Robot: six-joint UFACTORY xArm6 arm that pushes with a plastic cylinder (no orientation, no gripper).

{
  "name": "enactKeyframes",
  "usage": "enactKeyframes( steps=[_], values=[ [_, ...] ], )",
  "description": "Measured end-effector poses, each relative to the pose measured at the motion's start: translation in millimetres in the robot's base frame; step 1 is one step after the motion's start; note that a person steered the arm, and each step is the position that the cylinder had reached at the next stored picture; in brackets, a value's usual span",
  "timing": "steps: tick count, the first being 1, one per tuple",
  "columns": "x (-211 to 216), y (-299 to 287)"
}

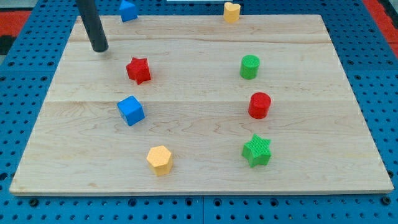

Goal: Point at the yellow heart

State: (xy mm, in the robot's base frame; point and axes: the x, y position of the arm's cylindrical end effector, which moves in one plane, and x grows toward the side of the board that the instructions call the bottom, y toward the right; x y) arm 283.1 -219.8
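Note:
The yellow heart (232,11) sits at the board's top edge, right of centre. My tip (99,48) rests on the wooden board near its top left corner, far to the left of the heart. The nearest blocks to the tip are a red star (138,70) down and to its right and a blue block (128,10) at the top edge up and to its right. The tip touches no block.
A blue cube (130,110) lies left of centre. A yellow hexagonal block (160,160) lies near the bottom. A green cylinder (250,66), a red cylinder (259,105) and a green star (257,150) line the right half. The wooden board (199,180) lies on a blue pegboard.

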Motion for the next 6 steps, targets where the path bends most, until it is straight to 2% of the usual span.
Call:
enactKeyframes(
  steps=[1, 2, 3, 4, 5, 6],
  values=[
    [-46.0, -12.9],
    [-56.5, -8.0],
    [-56.5, 79.3],
    [-56.4, 197.7],
    [-77.6, 276.2],
    [-58.7, 309.6]
  ],
)
